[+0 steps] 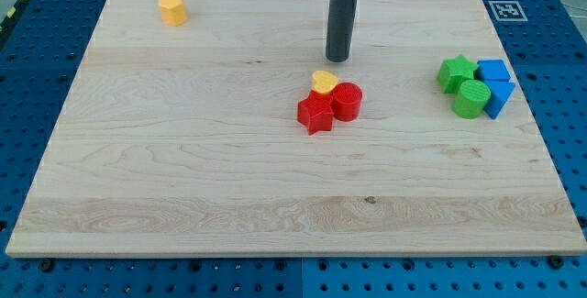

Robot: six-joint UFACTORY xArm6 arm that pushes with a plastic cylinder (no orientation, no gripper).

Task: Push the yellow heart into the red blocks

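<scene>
My tip (pixel 337 59) stands on the wooden board (pixel 183 170), no pincer visible.

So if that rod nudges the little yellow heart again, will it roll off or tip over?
Probably neither. The yellow heart lies low and flat on the wooden board, so it should slide, not roll. It sits against the red star and red cylinder, which would likely move with it. My tip stands apart, toward the view's top.
</scene>
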